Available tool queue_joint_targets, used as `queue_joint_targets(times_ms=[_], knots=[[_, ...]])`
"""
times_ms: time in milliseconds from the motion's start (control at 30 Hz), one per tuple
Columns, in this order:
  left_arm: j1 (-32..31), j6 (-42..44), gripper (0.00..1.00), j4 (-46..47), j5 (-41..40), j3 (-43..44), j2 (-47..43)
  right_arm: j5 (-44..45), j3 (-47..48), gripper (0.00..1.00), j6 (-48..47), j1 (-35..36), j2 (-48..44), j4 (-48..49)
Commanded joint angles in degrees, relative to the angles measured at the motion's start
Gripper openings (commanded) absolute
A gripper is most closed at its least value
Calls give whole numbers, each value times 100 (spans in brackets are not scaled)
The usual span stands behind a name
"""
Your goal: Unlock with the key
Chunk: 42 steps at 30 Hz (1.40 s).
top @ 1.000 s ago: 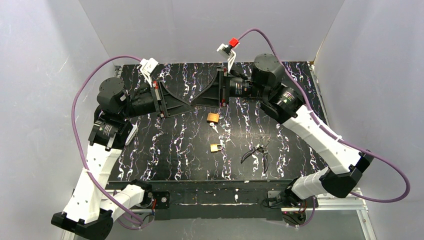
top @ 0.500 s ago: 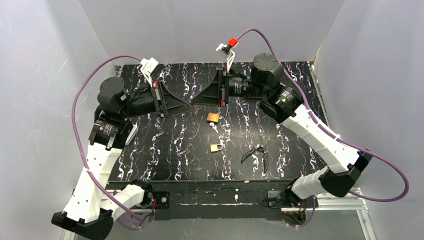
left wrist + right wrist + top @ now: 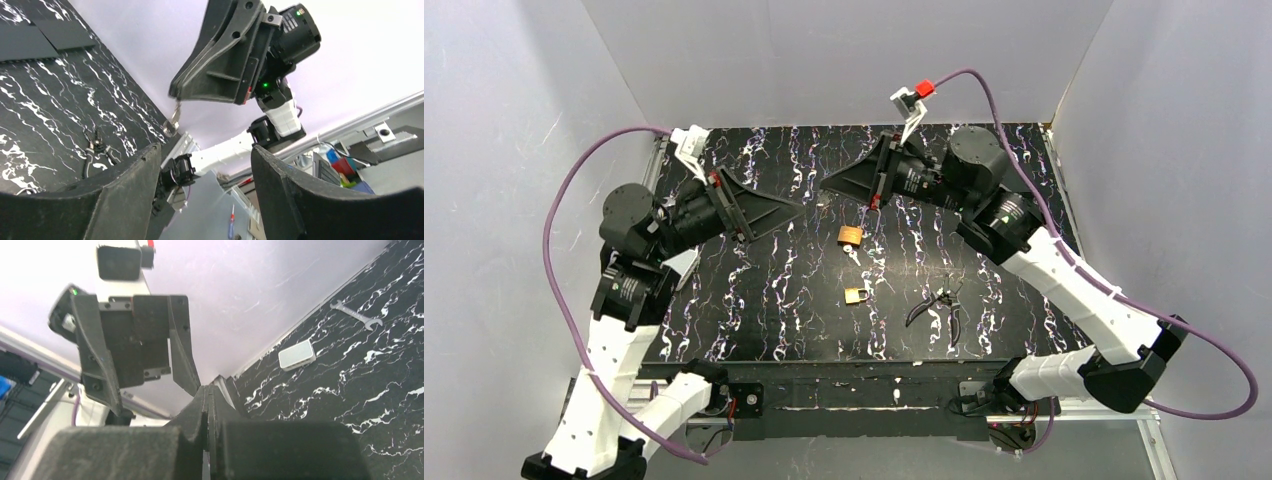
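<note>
The key [image 3: 173, 120], small and dull metal, hangs from the tip of my right gripper [image 3: 174, 95], which is shut on it in mid-air. In the right wrist view the right gripper [image 3: 207, 388] has its fingers pressed together, and the key is hidden. My left gripper [image 3: 205, 150] is open and empty, facing the right one across a short gap. From above, the left gripper [image 3: 798, 208] and right gripper [image 3: 825, 185] hover over the back of the mat. Two brass padlocks [image 3: 850, 236] [image 3: 856, 296] lie on the mat below them.
Black-handled pliers [image 3: 939, 303] lie right of the nearer padlock. A silver wrench [image 3: 359, 315] and a small white box [image 3: 297, 355] sit at the mat's left side. Grey walls close in the back and both sides.
The two gripper tips met above the mat a second ago and have drawn apart. The left jaws have opened and that arm has moved slightly left. The right gripper keeps the key and has tilted.
</note>
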Motion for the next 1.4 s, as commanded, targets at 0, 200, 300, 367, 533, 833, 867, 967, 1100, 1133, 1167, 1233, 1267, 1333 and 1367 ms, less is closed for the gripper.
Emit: queue_joint_targets(times_ms=[0, 200, 300, 367, 533, 833, 867, 967, 1100, 1133, 1167, 1233, 1267, 1333, 1367], knots=[[-18, -530, 64, 1020, -696, -510, -267, 782, -136, 1, 457, -22, -297, 867], [-16, -551, 64, 1201, -706, -591, -156, 985, -101, 1, 650, -22, -267, 934], [-48, -441, 66, 1229, -622, -453, -25, 1014, -65, 1, 724, -22, -227, 948], [-82, -410, 66, 1233, -653, -412, 69, 1027, -37, 1, 767, -22, -191, 935], [-307, -333, 65, 1289, -814, -373, 181, 1082, 26, 1, 895, -22, -98, 927], [-525, -297, 57, 1378, -1083, -330, 280, 977, 19, 1, 1003, -13, -8, 947], [-540, -295, 56, 1378, -1099, -323, 292, 962, 26, 1, 1011, -5, 0, 944], [-600, -287, 51, 1387, -1131, -315, 325, 915, 19, 1, 1029, -4, 23, 969], [-686, -248, 47, 1396, -1210, -288, 383, 915, 19, 1, 1025, -4, 28, 978], [-704, -237, 46, 1396, -1232, -288, 387, 910, 20, 1, 1027, -4, 19, 974], [-723, -238, 46, 1396, -1260, -288, 391, 907, 19, 1, 1017, -4, 20, 978], [-753, -234, 44, 1424, -1311, -279, 405, 907, 11, 1, 1020, -2, 20, 970], [-770, -234, 42, 1442, -1325, -273, 413, 911, 3, 1, 1016, -4, 19, 970], [-798, -238, 38, 1476, -1352, -268, 438, 916, -14, 1, 1012, -4, 10, 970], [-810, -242, 35, 1495, -1375, -270, 433, 923, -28, 1, 1012, -4, 2, 974]])
